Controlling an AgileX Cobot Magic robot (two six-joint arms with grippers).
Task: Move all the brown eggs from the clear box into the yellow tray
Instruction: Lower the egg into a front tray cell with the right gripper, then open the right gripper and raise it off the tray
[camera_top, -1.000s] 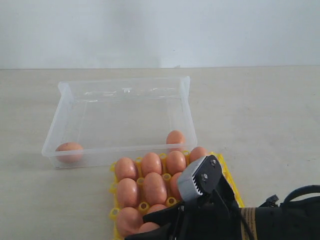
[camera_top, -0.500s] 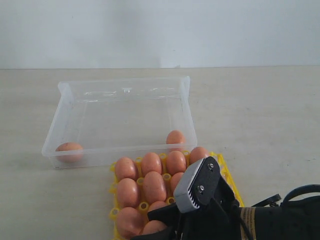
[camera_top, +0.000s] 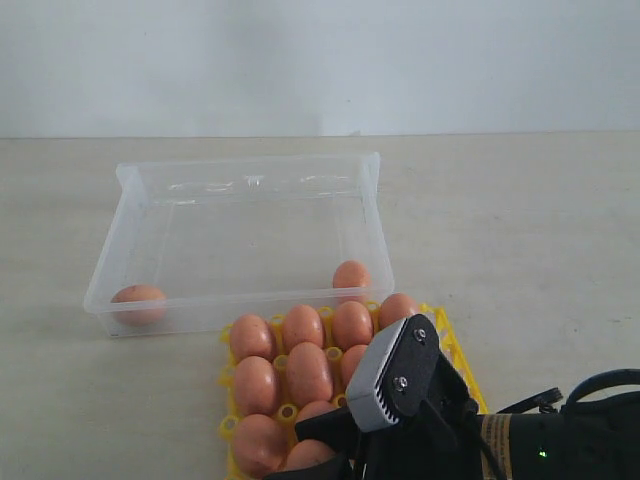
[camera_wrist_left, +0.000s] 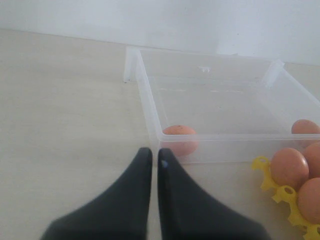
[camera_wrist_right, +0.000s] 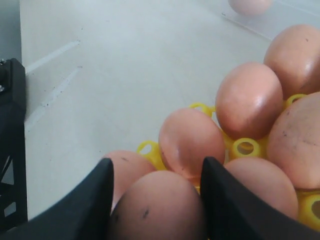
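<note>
Right wrist view | brown egg (camera_wrist_right: 157, 207) between right fingers (camera_wrist_right: 85, 200) | yellow tray (camera_wrist_right: 150, 149) beneath

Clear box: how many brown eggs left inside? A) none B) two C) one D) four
B: the exterior view shows one brown egg in the near left corner of the clear box and another by its near right corner.
</note>
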